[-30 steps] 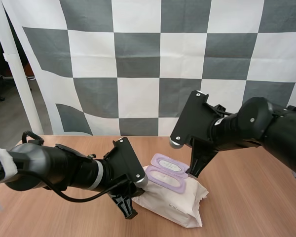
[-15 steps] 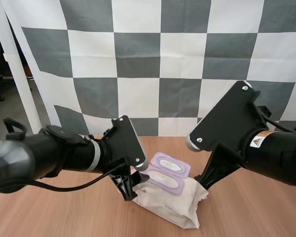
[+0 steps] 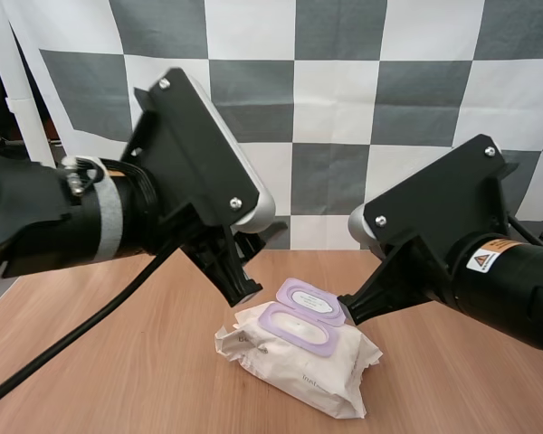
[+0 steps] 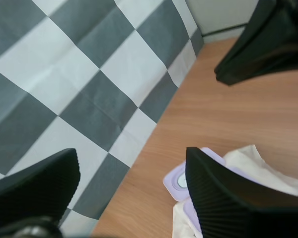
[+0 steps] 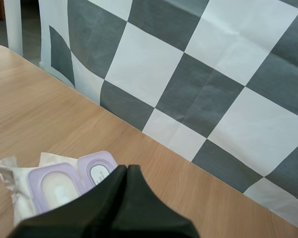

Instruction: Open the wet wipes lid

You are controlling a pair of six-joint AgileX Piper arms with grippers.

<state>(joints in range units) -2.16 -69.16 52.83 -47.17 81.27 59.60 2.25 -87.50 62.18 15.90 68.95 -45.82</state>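
A soft white pack of wet wipes [image 3: 312, 375] lies on a wooden tabletop [image 3: 118, 362], roughly midway between the two black tools. On the pack's upper face sits a lilac oval frame [image 3: 299, 328]. The matching lilac lid [image 3: 309, 301] is flipped open and lies back on the far side of the frame, inner face up, toward the rear edge of the tabletop.

The left tool [image 3: 240, 280] hangs high above the pack. In the left wrist view its two ribbed fingers [image 4: 228, 198] stand wide apart with nothing between them. The open lid and a crumpled end of the pack show just past one finger. The right tool appears farther off there, over bare wood.

The right tool [image 3: 348, 307] slants down and inward, its tip well above the open lid. In the right wrist view its fingers [image 5: 124, 208] are pressed together into a single dark wedge — gripping nothing — with the tip high above the open lid and the frame.
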